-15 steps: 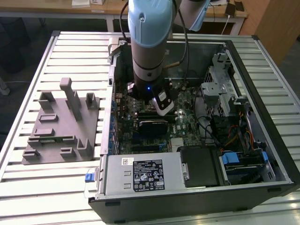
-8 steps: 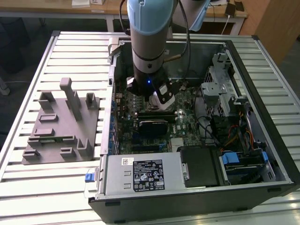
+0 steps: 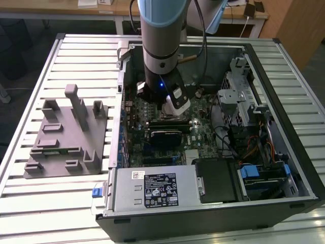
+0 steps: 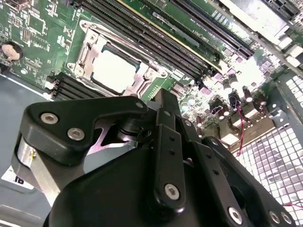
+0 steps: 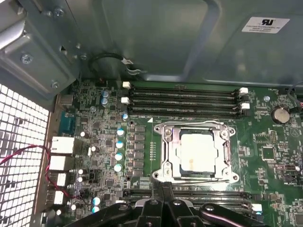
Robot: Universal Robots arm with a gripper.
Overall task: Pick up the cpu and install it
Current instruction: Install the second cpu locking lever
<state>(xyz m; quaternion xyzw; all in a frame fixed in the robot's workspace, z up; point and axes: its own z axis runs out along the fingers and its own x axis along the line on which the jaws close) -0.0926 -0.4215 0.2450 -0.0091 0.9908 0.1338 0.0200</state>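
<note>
Exterior view: the arm point(image 3: 161, 56) hangs over the open computer case point(image 3: 213, 203); grey fixture point(image 3: 66, 134) at nine o'clock. Second wrist view: the cpu point(image 4: 114, 71) sits in its socket on the motherboard point(image 4: 38, 23). First wrist view: the gripper point(image 5: 163, 201), fingers together, empty, just beside the socket at six o'clock.

A green circuit board point(image 5: 109, 156) lies inside a grey metal case point(image 5: 156, 42). A bit right of the middle sits a shiny metal frame point(image 5: 196, 153), and the cpu point(image 5: 196, 152), a pale square, lies flat inside it. Long black slots point(image 5: 184, 99) run at 12 o'clock from the frame. A round silver battery point(image 5: 280, 114) sits at 2 o'clock. The black gripper point(image 5: 163, 201) shows at 6 o'clock, just beside the frame. A red wire point(image 5: 47, 172) loops at 9 o'clock.
</note>
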